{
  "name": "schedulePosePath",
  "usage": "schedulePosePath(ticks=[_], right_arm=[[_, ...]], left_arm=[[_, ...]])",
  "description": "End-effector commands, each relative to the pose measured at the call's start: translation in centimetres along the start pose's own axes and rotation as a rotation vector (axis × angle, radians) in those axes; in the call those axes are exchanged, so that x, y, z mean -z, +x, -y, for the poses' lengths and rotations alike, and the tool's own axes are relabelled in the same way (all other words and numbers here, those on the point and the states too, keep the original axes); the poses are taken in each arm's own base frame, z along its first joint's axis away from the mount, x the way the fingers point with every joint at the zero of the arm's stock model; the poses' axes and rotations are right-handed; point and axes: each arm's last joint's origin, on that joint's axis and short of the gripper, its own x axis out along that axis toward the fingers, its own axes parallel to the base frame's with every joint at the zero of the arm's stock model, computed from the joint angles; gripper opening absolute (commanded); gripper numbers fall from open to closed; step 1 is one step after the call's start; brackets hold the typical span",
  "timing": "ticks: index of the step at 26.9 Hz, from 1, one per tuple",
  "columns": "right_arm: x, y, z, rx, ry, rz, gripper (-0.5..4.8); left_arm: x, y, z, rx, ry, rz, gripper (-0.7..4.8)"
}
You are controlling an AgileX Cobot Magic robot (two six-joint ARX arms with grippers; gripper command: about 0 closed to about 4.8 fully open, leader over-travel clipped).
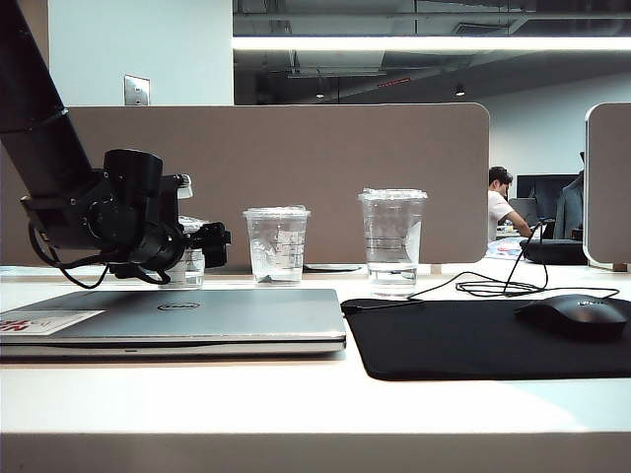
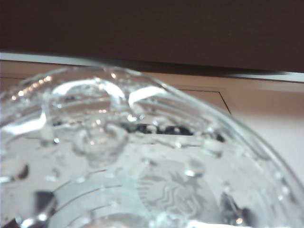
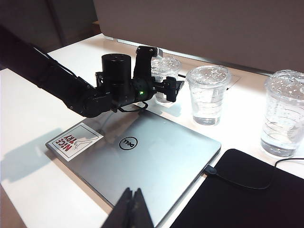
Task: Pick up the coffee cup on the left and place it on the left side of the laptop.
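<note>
The left gripper (image 3: 175, 89) is hovering at the coffee cup (image 3: 164, 71) behind the laptop (image 3: 142, 156), jaws spread to straddle it. The right gripper (image 3: 132, 209) is waiting above the laptop's near edge, jaws pressed together, leaving the worktop (image 1: 296, 394) free.

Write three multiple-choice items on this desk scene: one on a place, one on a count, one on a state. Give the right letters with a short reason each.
1. Where is the left claw?
A. over the mouse pad
B. at the coffee cup, behind the laptop
C. on the mouse

2. How many clear plastic cups stand on the table?
A. two
B. three
C. five

3. How is the laptop?
A. lid shut
B. lid open
C. standing on its edge

Answers
1: B, the right wrist view shows that claw right at the shortest cup.
2: B, three lidded cups stand in a row.
3: A, it lies flat with its round logo facing up.

The right claw is shut, near the laptop's front edge.
</note>
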Motion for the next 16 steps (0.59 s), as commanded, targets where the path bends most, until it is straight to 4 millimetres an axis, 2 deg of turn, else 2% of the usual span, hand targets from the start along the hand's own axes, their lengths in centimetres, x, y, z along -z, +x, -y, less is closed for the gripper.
schedulePosePath(ticks=[1,3,6,7,12,16], right_arm=[[-0.5,-0.1,-0.1,-0.004,-0.005,0.027,-0.04],[-0.5,-0.1,-0.1,-0.004,-0.005,0.027,-0.05],[-0.4,-0.1,-0.1,-0.004,-0.005,0.027,-0.04],[-0.4,-0.1,-0.1,-0.004,-0.005,0.027,-0.04],[-0.4,-0.1,-0.1,-0.004,-0.006,0.027,-0.04],[-0.4,-0.1,-0.1,-0.003,-0.006,0.027,-0.04]], left_arm=[[-0.4,0.1,0.1,0.005,0.003,0.010,4.79],[-0.4,0.1,0.1,0.005,0.004,0.008,3.36],[-0.4,0.1,0.1,0.006,0.003,0.012,2.20],[-0.4,0.1,0.1,0.007,0.003,0.012,2.04],[-0.8,0.1,0.1,0.010,0.001,0.028,2.05],[-3.5,-0.6,0.2,0.042,-0.003,0.053,2.05]])
